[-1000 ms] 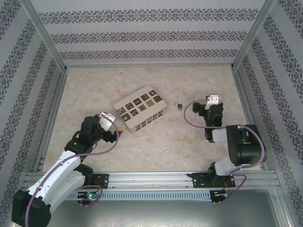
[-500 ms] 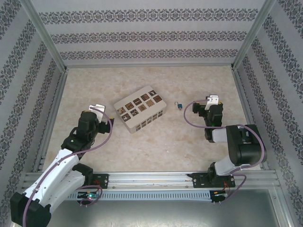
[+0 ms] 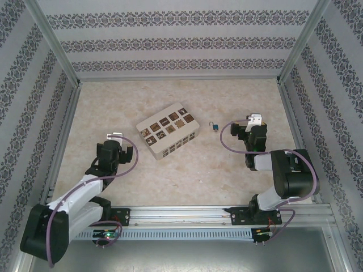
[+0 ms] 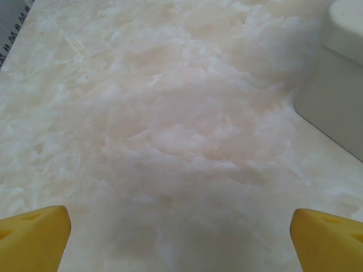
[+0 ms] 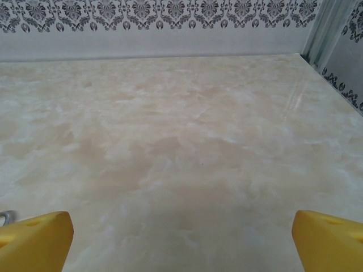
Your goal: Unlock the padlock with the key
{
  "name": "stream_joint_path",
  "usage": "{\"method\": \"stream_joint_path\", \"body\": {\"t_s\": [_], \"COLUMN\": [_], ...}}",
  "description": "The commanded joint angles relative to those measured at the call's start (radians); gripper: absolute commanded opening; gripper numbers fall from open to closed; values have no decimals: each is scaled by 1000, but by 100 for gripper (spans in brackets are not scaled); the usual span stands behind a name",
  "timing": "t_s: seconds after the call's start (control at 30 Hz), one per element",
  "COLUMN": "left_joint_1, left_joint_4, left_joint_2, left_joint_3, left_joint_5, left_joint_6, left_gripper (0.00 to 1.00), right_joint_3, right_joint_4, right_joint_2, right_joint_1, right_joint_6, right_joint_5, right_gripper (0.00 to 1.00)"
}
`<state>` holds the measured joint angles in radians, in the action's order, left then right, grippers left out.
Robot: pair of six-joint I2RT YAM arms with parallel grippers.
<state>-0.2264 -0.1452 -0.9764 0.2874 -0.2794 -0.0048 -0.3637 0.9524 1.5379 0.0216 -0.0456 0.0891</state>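
Observation:
The padlock (image 3: 214, 126), tiny and blue with a silvery metal part, lies on the marble table just right of the white box (image 3: 168, 130). I cannot make out the key as a separate thing. My right gripper (image 3: 254, 119) stands open a short way to the right of the padlock; in the right wrist view its yellow fingertips (image 5: 37, 241) are wide apart over bare table, right gripper (image 5: 181, 243) empty. A small silvery bit (image 5: 5, 215) peeks in at that view's left edge. My left gripper (image 3: 116, 136) is open and empty left of the box, left gripper (image 4: 181, 243) over bare marble.
The white box with brown tiles shows its corner (image 4: 340, 85) at the right of the left wrist view. Patterned walls on aluminium frames (image 3: 62, 62) enclose the table on three sides. The back wall (image 5: 170, 28) stands beyond the right gripper.
The left arm has swung its gripper leftward, away from the white box, and pulled back toward its base. The right arm and padlock have not moved.

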Motion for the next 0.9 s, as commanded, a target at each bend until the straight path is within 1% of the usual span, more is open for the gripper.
{"method": "stream_joint_path", "body": {"t_s": [0.0,0.13,0.27,0.37,0.6,0.63,0.7,0.73,0.77,0.87], "left_joint_1": [26,63,97,119,175,180,192,196,197,207], "left_joint_4": [-211,-337,-420,-530,-775,-781,-719,-741,-770,-963], "left_joint_2": [-47,-120,-195,-241,-368,-384,-381,-390,-401,-496], "left_joint_3": [-3,-5,11,-2,-19,-11,17,14,6,-43], "left_joint_5": [49,109,166,212,301,305,315,329,338,335], "left_joint_6": [15,29,40,53,30,32,20,28,36,36], "left_gripper": [99,99,99,99,99,99,99,99,99,99], "right_joint_3": [-3,-3,-1,0,5,5,3,3,3,2], "right_joint_4": [8,8,9,12,20,20,19,19,19,17], "right_joint_2": [-9,-8,-9,-10,-10,-10,-10,-10,-9,-9], "right_joint_1": [-5,-5,-5,-5,-6,-6,-7,-6,-6,-5], "right_joint_6": [1,0,0,-2,-4,-4,-5,-6,-5,-6], "right_joint_5": [-7,-6,-7,-4,1,1,5,5,6,9], "right_gripper": [98,98,98,98,98,98,98,98,98,98]}}
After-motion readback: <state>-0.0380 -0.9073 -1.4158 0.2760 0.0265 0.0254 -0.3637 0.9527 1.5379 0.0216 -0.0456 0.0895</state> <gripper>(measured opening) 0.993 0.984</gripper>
